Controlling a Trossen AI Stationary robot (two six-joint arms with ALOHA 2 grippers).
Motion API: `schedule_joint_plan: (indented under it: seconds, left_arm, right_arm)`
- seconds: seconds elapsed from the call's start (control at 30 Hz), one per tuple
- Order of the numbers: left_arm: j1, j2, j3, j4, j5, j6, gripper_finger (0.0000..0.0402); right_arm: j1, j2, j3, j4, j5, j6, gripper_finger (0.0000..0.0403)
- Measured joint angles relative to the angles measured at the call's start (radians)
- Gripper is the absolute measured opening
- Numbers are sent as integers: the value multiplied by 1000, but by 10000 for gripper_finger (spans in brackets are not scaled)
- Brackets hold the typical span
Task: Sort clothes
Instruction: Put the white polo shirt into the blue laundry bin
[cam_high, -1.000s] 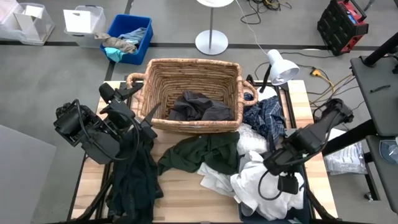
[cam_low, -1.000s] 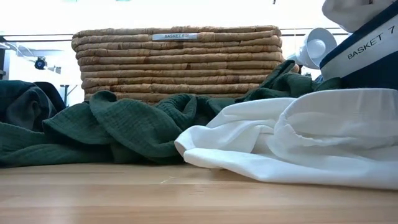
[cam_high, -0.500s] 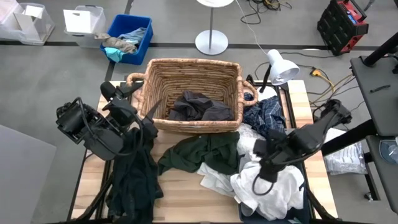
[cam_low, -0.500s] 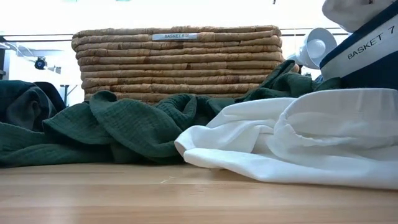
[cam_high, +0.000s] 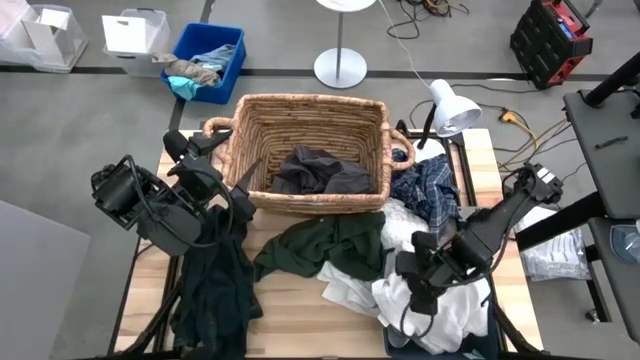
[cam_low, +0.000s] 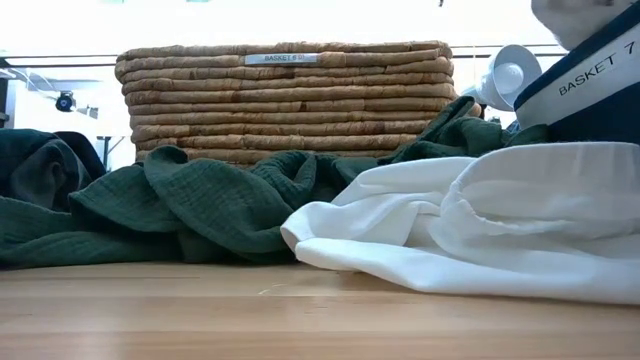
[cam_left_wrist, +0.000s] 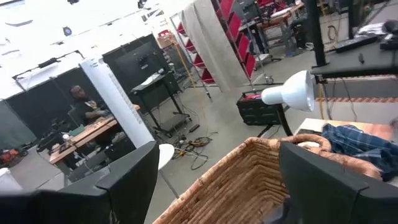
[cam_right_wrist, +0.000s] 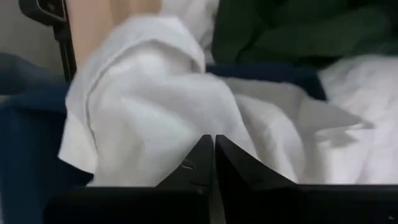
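Tabletop (cam_high: 290, 300) layout, high view, taken from 9 o'clock across to 3 o'clock.

Left claw (cam_high: 238, 192): positioned at 9 o'clock, just outside the near-left corner of the wicker basket (cam_high: 310, 110). Its fingers (cam_left_wrist: 134, 171) stand spread apart with nothing between them in the left wrist view. A black garment (cam_high: 215, 290) hangs below the left arm and runs toward 7 o'clock.

Wicker basket: positioned at 12 o'clock. A dark grey garment (cam_high: 320, 170) lies inside it against the near wall.

Green garment (cam_high: 330, 245): lies at the centre, just in front of the basket. In the low view, it (cam_low: 190, 200) is bunched against the basket base.

White garments (cam_high: 400, 290): piled at 5 o'clock, touching the green garment and spilling over a navy bin (cam_high: 480, 335). In the low view, a white fold (cam_low: 470, 220) rests on the tabletop.

Plaid garment (cam_high: 430, 190): lies at 2 o'clock, beside the right end of the basket.

Right claw (cam_high: 415, 298): positioned at 4 o'clock, down on the white pile. In the right wrist view, its fingertips (cam_right_wrist: 211, 152) are pressed together; whether cloth is pinched between them cannot be told.

Desk lamp (cam_high: 450, 105): stands at 1 o'clock.
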Motion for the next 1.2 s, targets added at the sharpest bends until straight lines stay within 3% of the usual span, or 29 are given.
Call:
schedule_joint_plan:
  seconds: [0.33,0.7,1.03,1.2]
  left_arm:
    - [0,0,0,-7,11,0,304]
    - [5,0,0,-13,11,0,304]
    - [6,0,0,-13,10,-3,304]
    - [6,0,0,-14,10,-9,304]
  right_arm:
    - [126,-36,-297,199,85,177,9]
    - [126,-25,-590,531,76,225,9]
    - [126,7,-615,544,71,210,9]
    - [121,-42,-553,490,-18,208,13]
